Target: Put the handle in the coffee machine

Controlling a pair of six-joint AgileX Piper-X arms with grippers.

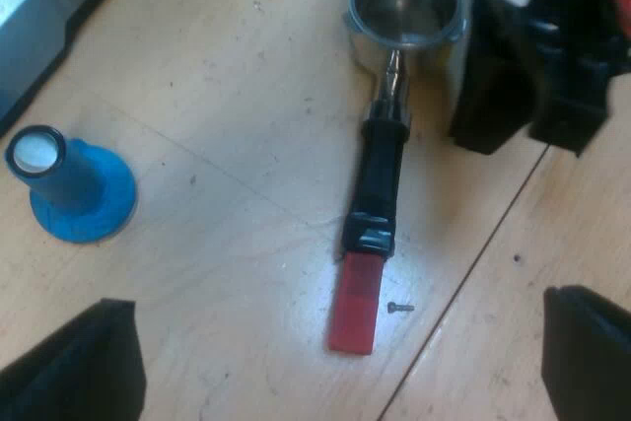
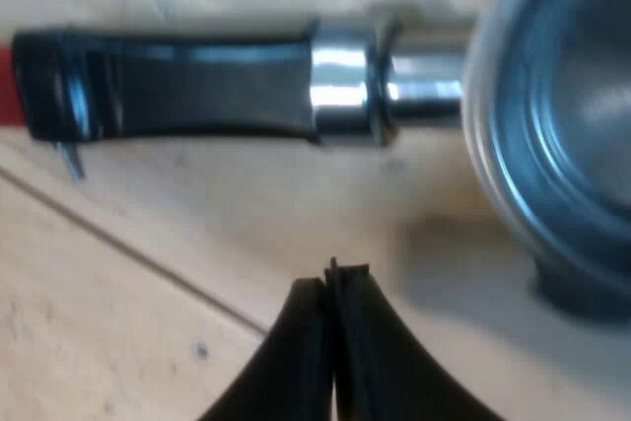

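Left claw (image 1: pixel 332 301) released, hovering over the holder (image 1: pixel 381 160) lying loose on the desk (image 1: pixel 227 115) near the blue tamper (image 1: pixel 77 189), right claw (image 2: pixel 333 278) clenched empty beside its handle (image 2: pixel 197 86), seemingly lining up the pickup, next needing a grip closing round that handle.

Glossy metal holder (image 1: pixel 382 155) — matt wooden table (image 1: pixel 227 96)
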